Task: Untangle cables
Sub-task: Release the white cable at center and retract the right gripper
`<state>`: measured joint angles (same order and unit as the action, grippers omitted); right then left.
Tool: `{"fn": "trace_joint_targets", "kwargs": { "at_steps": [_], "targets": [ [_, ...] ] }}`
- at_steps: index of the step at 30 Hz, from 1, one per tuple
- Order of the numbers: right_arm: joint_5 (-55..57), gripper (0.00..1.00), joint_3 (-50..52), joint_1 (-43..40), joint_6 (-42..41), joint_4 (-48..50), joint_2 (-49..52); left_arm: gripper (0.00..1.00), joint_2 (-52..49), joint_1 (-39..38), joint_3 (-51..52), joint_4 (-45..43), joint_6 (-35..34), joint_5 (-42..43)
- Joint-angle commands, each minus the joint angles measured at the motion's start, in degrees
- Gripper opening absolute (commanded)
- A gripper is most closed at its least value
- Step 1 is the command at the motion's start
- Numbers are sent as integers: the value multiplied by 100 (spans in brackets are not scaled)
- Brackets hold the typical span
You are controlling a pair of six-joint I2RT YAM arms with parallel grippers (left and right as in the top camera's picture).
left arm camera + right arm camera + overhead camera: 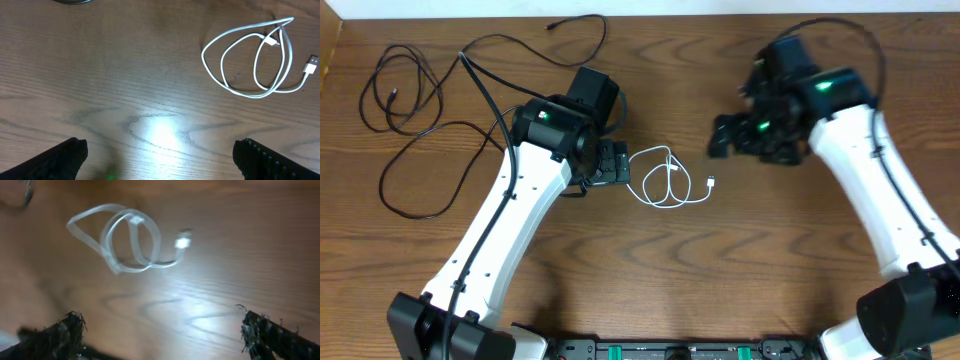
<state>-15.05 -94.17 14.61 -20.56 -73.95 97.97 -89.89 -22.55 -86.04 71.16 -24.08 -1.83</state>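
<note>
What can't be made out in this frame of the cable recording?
- Overhead: where the black cables cross, partly hidden under the left arm.
- Right wrist: how the loops of the white cable overlap; the picture is blurred.
- Left wrist: a dark object cut off by the top edge.
- Overhead: plug types, too small.

Brown wood-grain table point(650, 270); bright glare point(162, 132) on surface.
</note>
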Motion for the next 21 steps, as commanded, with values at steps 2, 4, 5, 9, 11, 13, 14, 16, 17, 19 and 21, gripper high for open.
{"fn": "trace_joint_targets", "kwargs": {
  "at_steps": [2, 4, 5, 9, 11, 13, 14, 16, 17, 19, 21],
  "targets": [
    [1078, 99, -260, -752, 48, -400, -26, 98, -9, 24, 33, 20, -46, -35],
    [1458, 99, -256, -1071, 46, -562, -24, 98, -9, 24, 33, 20, -46, -35],
    [1537, 99, -251, -1213, 48, -592, -24, 98, -9, 24, 33, 20, -46, -35],
    [1578, 99, -251, -1687, 46, -597, -24, 98, -9, 24, 33, 20, -46, -35],
    [1567, 99, -251, -1829, 44, -595, -24, 98, -9, 24, 33, -74, -46, -35],
    [1561, 99, -251, -1912, 46, -597, -24, 98, -9, 24, 33, -179, -46, -35],
    [1561, 99, -251, -1941, 46, -595, -24, 98, -9, 24, 33, -179, -46, -35],
    [1561, 99, -251, -1956, 46, -597, -24, 98, -9, 24, 33, -181, -48, -35],
    [1558, 99, -251, -1956, 46, -597, -24, 98, -9, 24, 33, -181, -48, -31],
    [1558, 99, -251, -1952, 46, -597, -24, 98, -9, 24, 33, -184, -50, -31],
    [1558, 99, -251, -1950, 46, -597, -24, 98, -9, 24, 33, -295, -269, 37]
  ]
}}
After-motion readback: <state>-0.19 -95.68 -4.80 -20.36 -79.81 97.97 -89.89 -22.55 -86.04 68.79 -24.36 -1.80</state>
